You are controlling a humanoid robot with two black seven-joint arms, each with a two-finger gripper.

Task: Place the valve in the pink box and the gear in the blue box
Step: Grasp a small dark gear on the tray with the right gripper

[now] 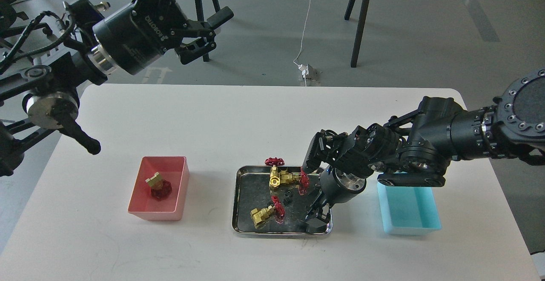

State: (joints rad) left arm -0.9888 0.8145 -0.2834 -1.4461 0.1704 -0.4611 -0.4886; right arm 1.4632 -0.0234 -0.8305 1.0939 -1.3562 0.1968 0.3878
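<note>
A brass valve with a dark red handwheel lies in the pink box at the left. The steel tray in the middle holds two joined valves at its back and another valve at its front. My right gripper reaches down into the tray's front right corner, where it covers the spot of the small black gear, which is hidden. Its fingers are dark against the tray. The blue box at the right is empty, partly behind my right arm. My left gripper is open, high above the table's far left.
A longer black ridged piece lies in the tray's middle. Black stand legs and cables are on the floor beyond the white table. My left arm's elbow hangs over the table's left edge.
</note>
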